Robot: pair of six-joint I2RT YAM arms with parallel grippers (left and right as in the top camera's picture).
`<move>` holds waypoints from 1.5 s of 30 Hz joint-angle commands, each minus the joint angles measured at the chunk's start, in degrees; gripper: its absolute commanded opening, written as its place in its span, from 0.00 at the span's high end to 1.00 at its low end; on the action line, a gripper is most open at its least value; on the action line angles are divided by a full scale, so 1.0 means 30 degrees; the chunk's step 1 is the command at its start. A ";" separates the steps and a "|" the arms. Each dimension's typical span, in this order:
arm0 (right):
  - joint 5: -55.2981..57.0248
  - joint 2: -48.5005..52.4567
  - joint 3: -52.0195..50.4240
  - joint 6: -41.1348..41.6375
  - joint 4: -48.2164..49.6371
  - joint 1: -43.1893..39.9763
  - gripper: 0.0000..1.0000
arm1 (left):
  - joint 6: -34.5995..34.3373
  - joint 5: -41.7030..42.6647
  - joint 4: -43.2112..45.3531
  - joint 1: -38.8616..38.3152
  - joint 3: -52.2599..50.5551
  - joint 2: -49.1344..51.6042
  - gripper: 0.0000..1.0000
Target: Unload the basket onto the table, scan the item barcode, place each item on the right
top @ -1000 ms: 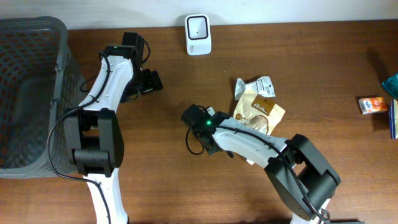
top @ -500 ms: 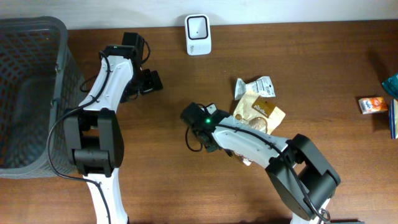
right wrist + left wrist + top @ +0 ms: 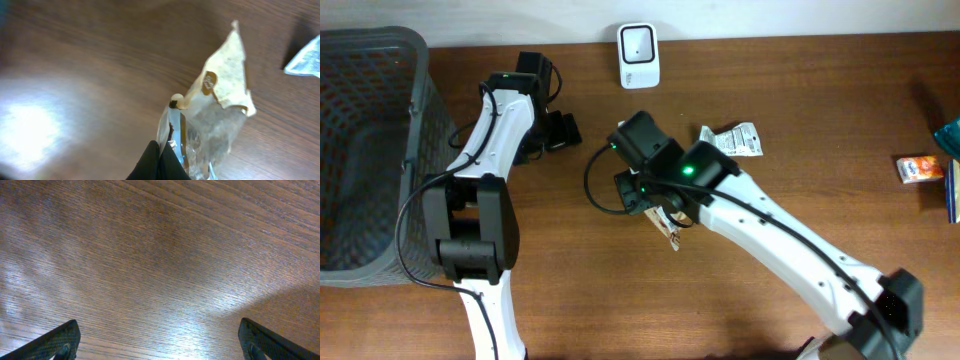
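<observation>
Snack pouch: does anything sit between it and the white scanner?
Nothing visible does. The right gripper holds the pouch; the left gripper stands left of the path to the scanner, a silver packet right of it.

Left arm (image 3: 498, 120) and right arm (image 3: 770, 240): white tubular links joined by black joint housings. Black cables (image 3: 592, 188) ran along both, and a green light (image 3: 690, 172) glowed on the right arm's forward link. Left gripper (image 3: 563, 131) and right gripper (image 3: 161, 159): black throughout, with tapered matte fingers.
</observation>
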 commanded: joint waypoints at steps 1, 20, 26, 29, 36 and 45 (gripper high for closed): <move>-0.2543 -0.1319 0.0437 0.0233 -0.0051 -0.0095 0.96 | 0.0044 -0.0138 -0.0015 -0.0029 -0.0080 -0.0568 0.01; -0.5996 -0.0109 0.0430 -0.2929 -0.3606 -0.6127 0.40 | 0.0044 -0.0138 -0.0022 -0.0029 -0.0080 -0.0568 0.01; -0.6666 0.2885 0.0430 -0.1785 -0.4415 -0.5719 0.11 | 0.0044 -0.0138 -0.0022 -0.0029 -0.0080 -0.0568 0.01; -0.7643 0.4590 0.0430 -0.1814 -0.4393 -0.5428 0.07 | 0.0044 -0.0138 -0.0022 -0.0029 -0.0080 -0.0568 0.01; -0.9515 0.7155 0.0430 -0.3009 -0.3512 -0.4787 0.04 | 0.0044 -0.0138 -0.0022 -0.0029 -0.0080 -0.0568 0.01; -0.5763 0.7395 -0.0044 -0.0546 -0.3228 -0.3585 0.01 | 0.0044 -0.0138 -0.0022 -0.0029 -0.0080 -0.0568 0.01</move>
